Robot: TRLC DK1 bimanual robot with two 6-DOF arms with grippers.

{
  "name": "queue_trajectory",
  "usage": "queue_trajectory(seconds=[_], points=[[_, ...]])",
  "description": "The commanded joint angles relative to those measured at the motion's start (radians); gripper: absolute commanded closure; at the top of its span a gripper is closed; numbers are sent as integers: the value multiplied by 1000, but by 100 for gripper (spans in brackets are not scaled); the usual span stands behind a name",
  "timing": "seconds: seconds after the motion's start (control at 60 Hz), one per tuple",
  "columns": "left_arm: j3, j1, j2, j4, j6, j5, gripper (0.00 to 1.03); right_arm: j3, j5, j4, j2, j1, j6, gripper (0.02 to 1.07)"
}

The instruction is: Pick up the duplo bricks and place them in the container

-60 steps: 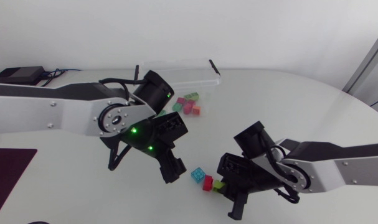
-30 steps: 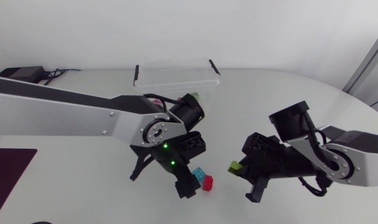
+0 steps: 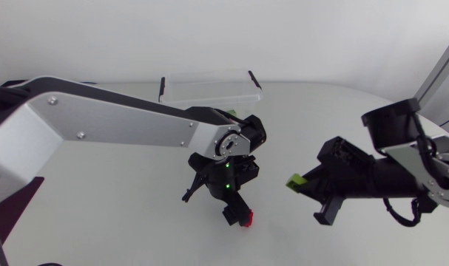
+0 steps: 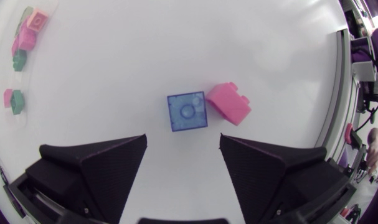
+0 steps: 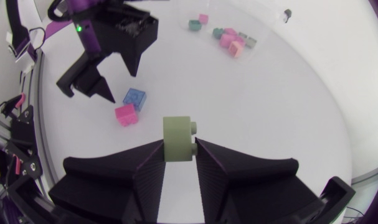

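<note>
Hovering apart over blue brick (image 4: 187, 112), left claw (image 4: 182, 140); right claw (image 5: 178, 149) clamped on green brick (image 5: 177, 135), seemingly mid-table.

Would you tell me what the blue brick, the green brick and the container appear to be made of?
Blue brick: glossy plastic, perhaps translucent; a ring shows within its face.
Green brick, in the right pincer: opaque plastic, fairly matte, evenly coloured.
Container: clear plastic, probably; the table shows through its walls.
</note>
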Motion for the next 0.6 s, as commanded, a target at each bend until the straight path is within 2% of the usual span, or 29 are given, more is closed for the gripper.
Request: queue_trajectory(seconds=[0.0,0.267,0.4,0.55,0.583], points=[[47,-5,52,-21,-32,-6,27,65,-37,-16,-13,-57,-18,79],[104,-18,127,-51,-44,-8,30,166,-181,-40,-18,-236,-17,79],[140,-18,151,-62,-52,-6,35,191,-204,-40,-10,-268,-17,79],[159,-24,174,-64,-67,-8,52,226,-209,-22,13,-275,11,79],[160,-24,176,-59,-75,-8,70,235,-209,-4,22,-271,28,79]])
